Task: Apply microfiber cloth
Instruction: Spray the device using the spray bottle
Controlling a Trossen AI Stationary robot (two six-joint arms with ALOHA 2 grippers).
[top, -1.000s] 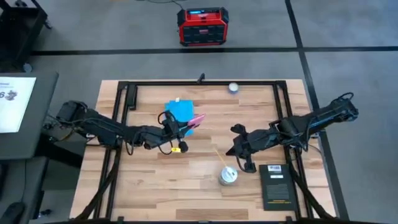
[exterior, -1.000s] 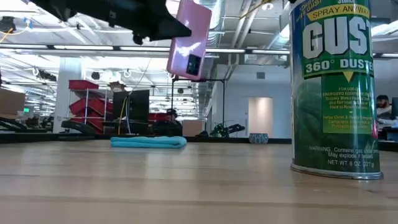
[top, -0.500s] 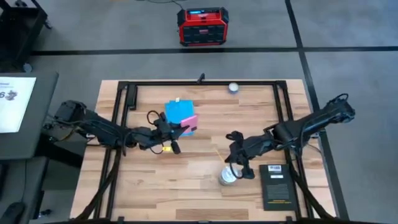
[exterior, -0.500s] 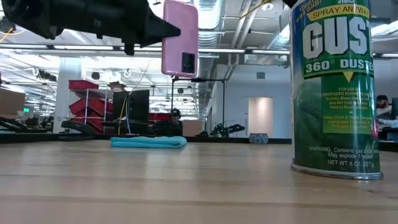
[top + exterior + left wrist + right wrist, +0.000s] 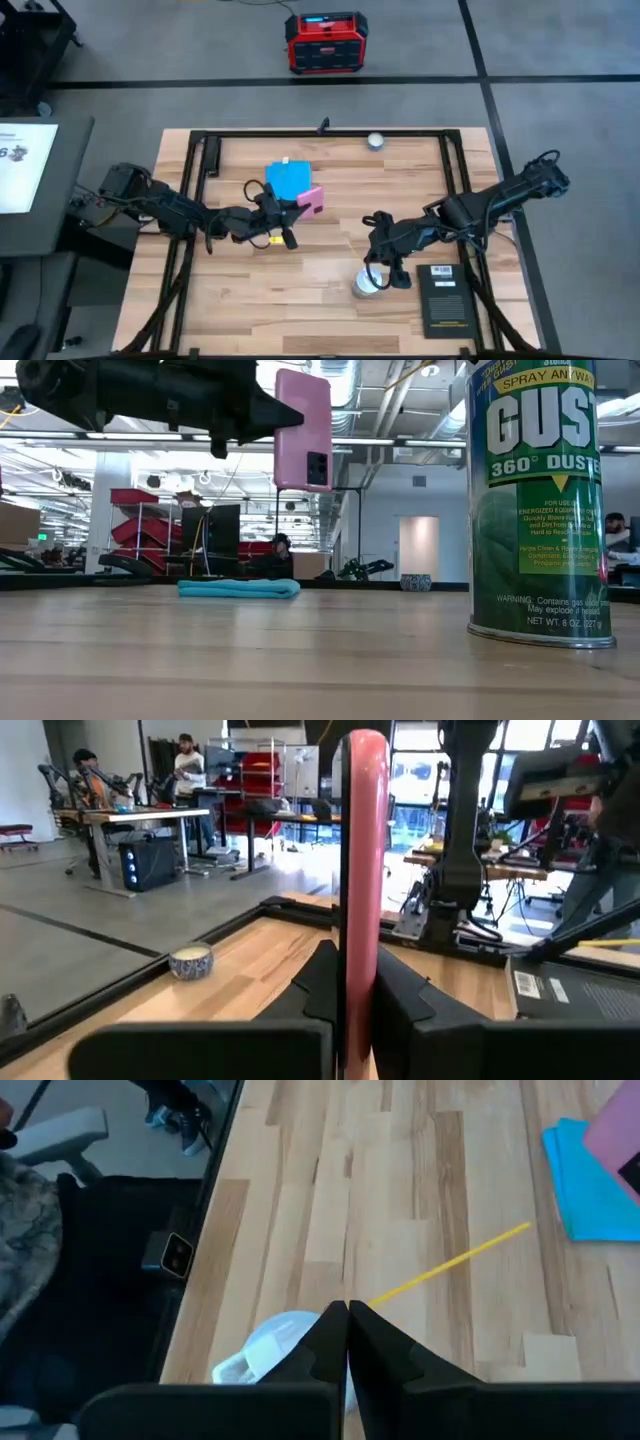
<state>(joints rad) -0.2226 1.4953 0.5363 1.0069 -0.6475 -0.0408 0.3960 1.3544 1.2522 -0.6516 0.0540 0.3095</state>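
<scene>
The bright blue microfiber cloth (image 5: 288, 178) lies flat on the wooden table, left of centre toward the far side, and shows as a low strip in the low view (image 5: 238, 588). Just right of it, my left gripper (image 5: 287, 214) is shut on a pink-backed phone (image 5: 303, 430), held well above the table. My right gripper (image 5: 377, 250) is shut, hovering right over the white cap (image 5: 268, 1352) of a green duster can (image 5: 540, 500). A yellow straw (image 5: 450, 1260) sticks out from the cap. My left gripper pinches the phone between its two fingers (image 5: 402, 1002), one on each flat face, near one long edge (image 5: 360, 955). The fingers come level from the table's left. The phone stands upright, lifted clear, its pink back toward the near edge. My right gripper: I cannot tell whether it touches the can.
A black booklet (image 5: 443, 298) with a white label lies near the front right, beside the can. A small round dish (image 5: 375, 141) sits at the far edge. A black frame (image 5: 200, 150) runs around the table top. Bare wood lies in the middle and near left.
My left gripper has turned the phone from tilted to upright, shifting slightly toward the table's left, then back right, still holding it high. My right gripper has moved toward the table's left and near edge, to the can.
</scene>
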